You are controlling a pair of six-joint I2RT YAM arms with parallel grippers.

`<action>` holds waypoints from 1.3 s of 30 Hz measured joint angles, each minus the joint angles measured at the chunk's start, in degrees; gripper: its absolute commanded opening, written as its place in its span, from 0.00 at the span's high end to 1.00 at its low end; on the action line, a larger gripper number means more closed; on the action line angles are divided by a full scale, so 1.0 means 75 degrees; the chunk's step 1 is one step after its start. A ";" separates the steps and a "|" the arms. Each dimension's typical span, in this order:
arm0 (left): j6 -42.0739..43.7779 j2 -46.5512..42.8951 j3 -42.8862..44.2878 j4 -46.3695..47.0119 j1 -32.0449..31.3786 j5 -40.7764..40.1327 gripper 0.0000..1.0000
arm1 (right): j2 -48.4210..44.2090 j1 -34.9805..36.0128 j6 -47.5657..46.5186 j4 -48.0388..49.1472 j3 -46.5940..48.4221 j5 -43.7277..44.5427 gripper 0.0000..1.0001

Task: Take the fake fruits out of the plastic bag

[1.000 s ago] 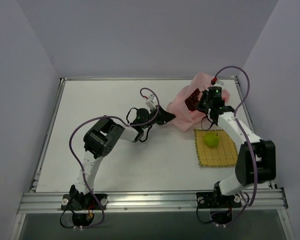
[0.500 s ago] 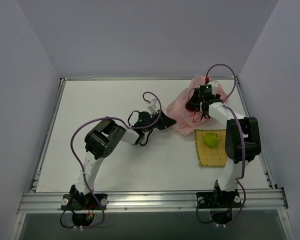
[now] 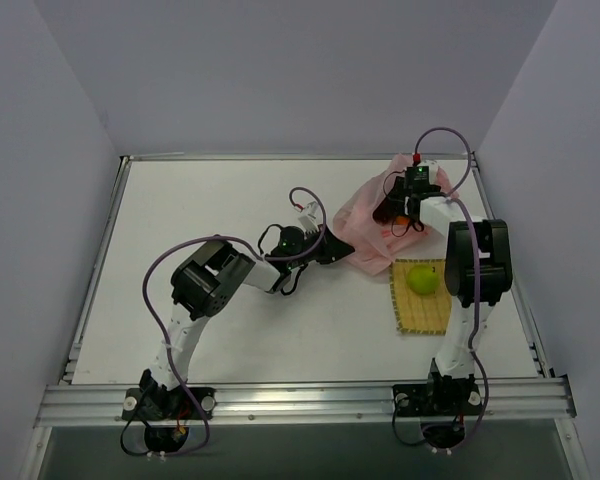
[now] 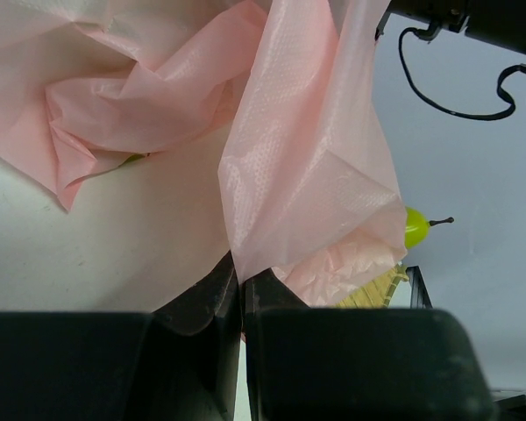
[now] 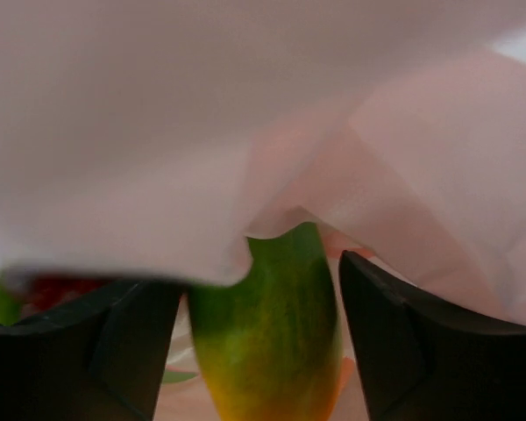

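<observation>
The pink plastic bag (image 3: pixel 365 228) lies crumpled at the far right of the table. My left gripper (image 3: pixel 336 249) is shut on its near-left edge; in the left wrist view the fingers (image 4: pixel 219 294) pinch a fold of the bag (image 4: pixel 307 167). My right gripper (image 3: pixel 392 212) is inside the bag's mouth, open. In the right wrist view its jaws stand either side of the orange-green mango (image 5: pixel 263 342), with bag film (image 5: pixel 202 132) draped over it. A dark red patch (image 5: pixel 53 289) shows at the left. The green apple (image 3: pixel 423 279) sits on the mat, outside the bag.
The yellow woven mat (image 3: pixel 427 312) lies right of centre, just near of the bag, and also shows in the left wrist view (image 4: pixel 368 294) with the apple (image 4: pixel 414 226). The table's right rail (image 3: pixel 500 240) runs close by the right arm.
My right arm has folded back and its gripper has gone down into the bag's mouth. My left gripper has shifted slightly nearer, still holding the bag.
</observation>
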 measured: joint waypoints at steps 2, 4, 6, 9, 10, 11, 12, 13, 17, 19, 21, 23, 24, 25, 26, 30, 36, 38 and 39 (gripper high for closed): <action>0.0006 0.0000 0.0000 0.0003 0.0000 0.0003 0.98 | 0.0105 -0.0076 -0.0044 -0.0017 0.0000 -0.0102 0.52; 0.0006 0.0000 0.0000 0.0000 0.0000 0.0003 0.98 | 0.0119 -0.0122 -0.0023 0.0000 0.0003 -0.0175 0.48; 0.0006 0.0000 0.0000 0.0000 0.0000 0.0003 0.98 | 0.0119 -0.0143 -0.0026 0.0006 0.0003 -0.0216 0.36; 0.0006 0.0000 0.0000 0.0000 0.0000 0.0003 0.97 | 0.0152 -0.0143 -0.0050 0.0003 0.0006 -0.0300 0.41; 0.0006 0.0000 0.0000 0.0000 0.0000 0.0003 0.97 | 0.0163 -0.0143 -0.0055 0.0000 0.0006 -0.0321 0.53; 0.0006 0.0000 0.0000 0.0000 0.0000 0.0003 0.98 | 0.0175 -0.0140 -0.0079 0.0015 0.0006 -0.0323 0.59; 0.0009 0.0000 0.0000 -0.0003 0.0000 0.0000 0.98 | 0.0172 -0.0122 -0.0055 0.0017 0.0006 -0.0318 0.64; 0.0009 0.0000 0.0000 -0.0003 0.0000 0.0000 0.98 | 0.0149 -0.0114 -0.0044 0.0026 -0.0003 -0.0312 0.69; 0.0009 0.0000 0.0000 -0.0020 0.0000 0.0000 0.98 | -0.0367 -0.0009 0.0009 0.0105 -0.0425 -0.0338 0.71; 0.0006 0.0000 0.0000 -0.0035 0.0000 -0.0020 0.97 | -0.0970 0.0032 0.0102 0.0114 -0.0726 -0.0370 0.71; 0.0000 0.0000 0.0003 -0.0038 0.0000 -0.0041 0.98 | -0.1673 0.0061 0.0213 0.0166 -0.0941 -0.0452 0.71; -0.0017 0.0000 0.0006 -0.0044 0.0000 -0.0070 0.98 | -0.2349 0.0087 0.0364 0.0329 -0.1081 -0.0580 0.71; -0.0026 0.0000 0.0017 -0.0050 0.0000 -0.0096 0.98 | -0.2655 0.0090 0.0460 0.0458 -0.1160 -0.0659 0.71; -0.0029 0.0000 0.0035 -0.0055 0.0003 -0.0117 0.98 | -0.2952 0.0087 0.0557 0.0592 -0.1276 -0.0755 0.71; -0.0035 0.0000 0.0064 -0.0058 0.0003 -0.0128 0.98 | -0.3264 0.0087 0.0662 0.0694 -0.1434 -0.0848 0.71; -0.0052 0.0000 0.0289 -0.0073 0.0012 -0.0184 0.97 | -0.3844 0.0087 0.0938 0.0778 -0.1970 -0.1224 0.72; -0.0055 0.0000 0.0446 -0.0076 0.0082 -0.0216 0.98 | -0.5222 0.0087 0.1405 0.0367 -0.3241 -0.1174 0.79; -0.0055 0.0000 0.0452 -0.0082 0.0105 -0.0224 0.98 | -0.6117 0.0067 0.1571 0.0096 -0.3596 -0.0825 0.80; -0.0052 0.0000 0.0452 -0.0079 0.0117 -0.0224 0.98 | -0.6636 0.0029 0.1635 -0.0023 -0.3756 -0.0629 0.78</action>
